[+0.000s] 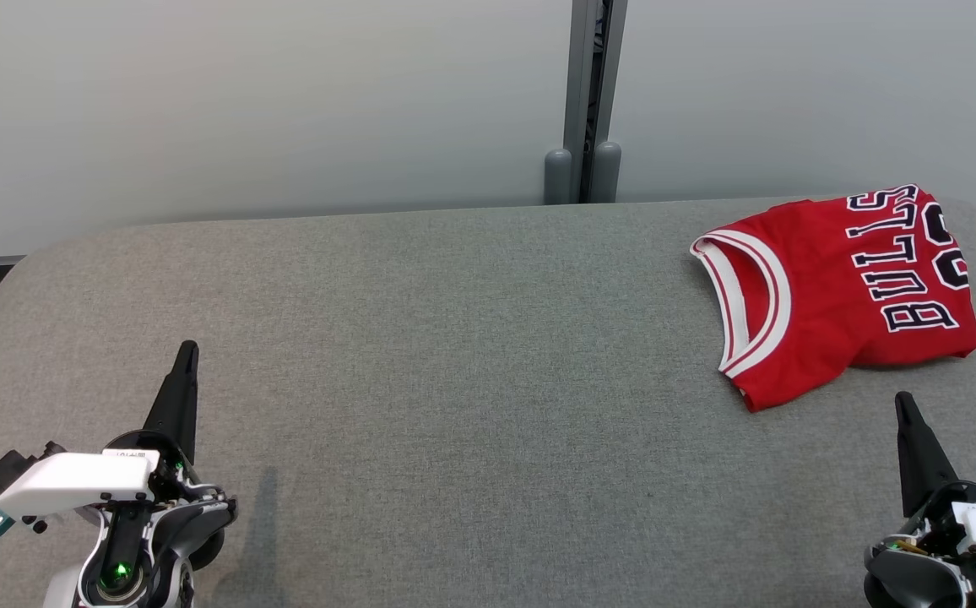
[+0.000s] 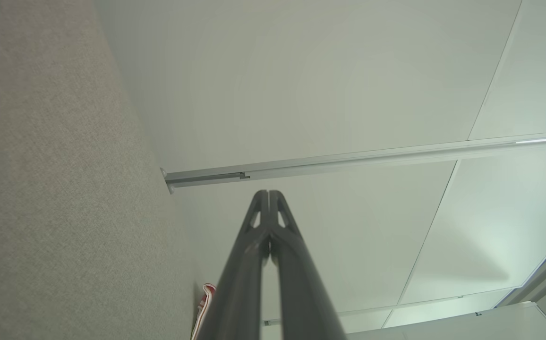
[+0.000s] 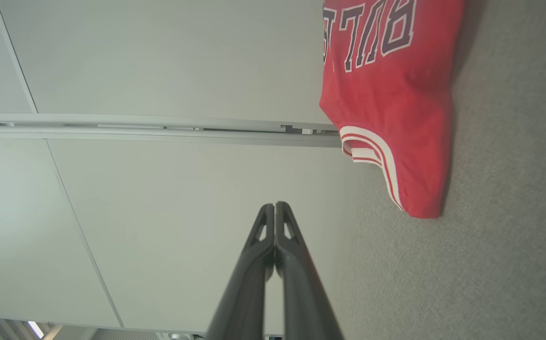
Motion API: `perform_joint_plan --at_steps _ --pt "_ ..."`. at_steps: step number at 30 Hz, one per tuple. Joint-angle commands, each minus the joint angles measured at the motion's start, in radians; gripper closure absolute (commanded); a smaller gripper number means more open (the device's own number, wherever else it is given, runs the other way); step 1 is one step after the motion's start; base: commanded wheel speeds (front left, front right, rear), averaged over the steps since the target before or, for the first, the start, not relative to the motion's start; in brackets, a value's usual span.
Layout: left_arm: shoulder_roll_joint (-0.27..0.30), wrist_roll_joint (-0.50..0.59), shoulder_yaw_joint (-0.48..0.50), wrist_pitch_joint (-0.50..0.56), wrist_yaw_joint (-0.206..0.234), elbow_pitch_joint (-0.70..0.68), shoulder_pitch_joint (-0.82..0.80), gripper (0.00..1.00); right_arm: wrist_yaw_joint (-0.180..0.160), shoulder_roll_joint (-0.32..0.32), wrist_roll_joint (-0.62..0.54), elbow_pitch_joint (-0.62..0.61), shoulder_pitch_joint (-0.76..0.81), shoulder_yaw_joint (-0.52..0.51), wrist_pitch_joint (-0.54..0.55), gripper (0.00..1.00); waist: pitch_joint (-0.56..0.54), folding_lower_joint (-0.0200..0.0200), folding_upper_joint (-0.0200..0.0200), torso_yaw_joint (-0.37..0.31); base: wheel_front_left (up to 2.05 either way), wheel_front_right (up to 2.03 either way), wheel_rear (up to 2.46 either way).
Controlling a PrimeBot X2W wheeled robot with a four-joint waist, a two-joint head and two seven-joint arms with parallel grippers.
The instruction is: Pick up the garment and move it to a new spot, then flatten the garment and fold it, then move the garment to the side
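Note:
The garment [image 1: 843,287] is a red jersey with white trim and dark lettering, lying folded at the far right of the grey table [image 1: 454,355]. In the right wrist view the garment [image 3: 391,94] lies ahead and to the right of the fingers. A sliver of the garment [image 2: 207,297] peeks beside the fingers in the left wrist view. My left gripper [image 1: 188,348] rests at the lower left, shut and empty, far from the jersey. My right gripper [image 1: 902,399] sits at the lower right, shut and empty, a short way in front of the jersey's near edge.
A pale wall [image 1: 285,101] with a grey vertical post [image 1: 585,101] stands behind the table's far edge. The grey cloth surface stretches wide between the two grippers.

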Motion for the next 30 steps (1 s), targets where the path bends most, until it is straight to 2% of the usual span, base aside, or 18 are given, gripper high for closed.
perform_joint_plan --at_steps 1,30 --pt "0.002 -0.002 0.005 0.001 -0.006 -0.001 -0.016 1.00 0.000 -0.006 0.007 -0.007 -0.010 0.000 -0.004 1.00 0.000 0.0000 0.0000 0.000 0.00 0.00 0.00" --pt "0.002 -0.002 0.005 0.001 -0.005 -0.001 -0.016 1.00 0.000 -0.028 0.027 -0.010 -0.007 0.025 -0.027 1.00 0.000 0.0000 0.0000 0.000 0.00 0.00 0.00"
